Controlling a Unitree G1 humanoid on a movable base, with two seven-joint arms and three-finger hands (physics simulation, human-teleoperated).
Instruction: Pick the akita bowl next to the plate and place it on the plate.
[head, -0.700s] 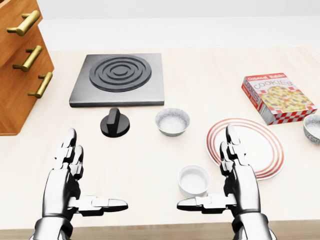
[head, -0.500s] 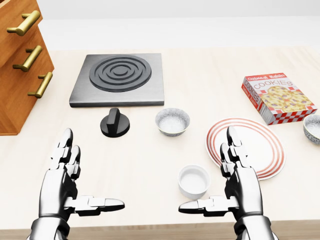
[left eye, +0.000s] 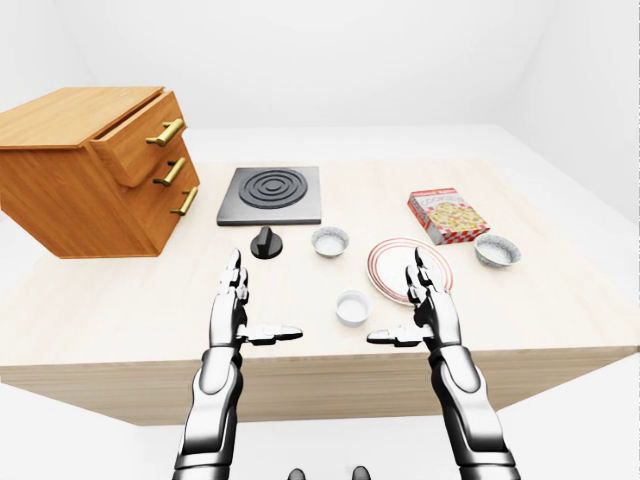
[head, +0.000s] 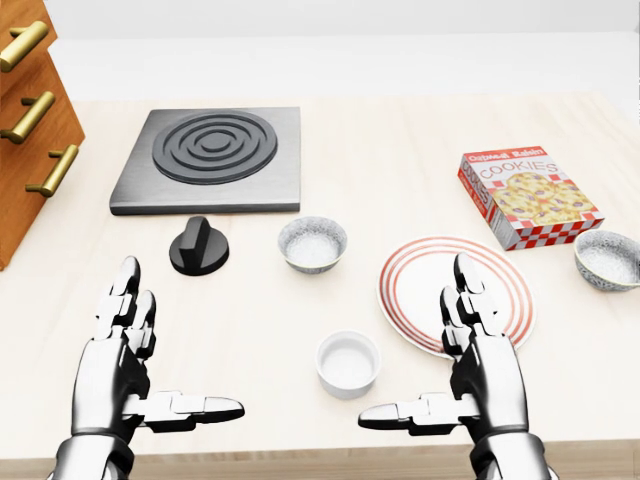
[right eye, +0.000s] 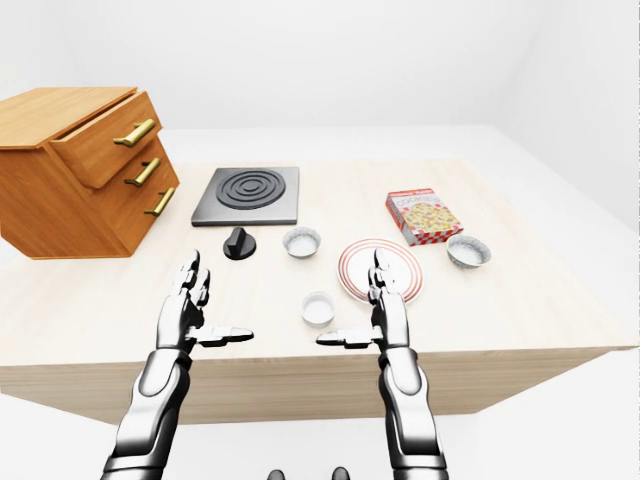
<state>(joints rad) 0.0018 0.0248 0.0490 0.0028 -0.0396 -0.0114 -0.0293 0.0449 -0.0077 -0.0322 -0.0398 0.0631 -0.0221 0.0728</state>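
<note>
Reaching looks like a job for the right robot hand (head: 485, 372), fingers spread and empty, since the akita bowl (head: 608, 259) I take for ours sits just right of the plate (head: 415, 285), far from the open left robot hand (head: 113, 378).

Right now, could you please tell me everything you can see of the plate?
The plate is round and white with red rings toward its rim, glossy like ceramic. It lies flat and empty on the pale wooden table, below the cookie box in the head view. The right hand hides its lower edge; contact is unclear.
</note>
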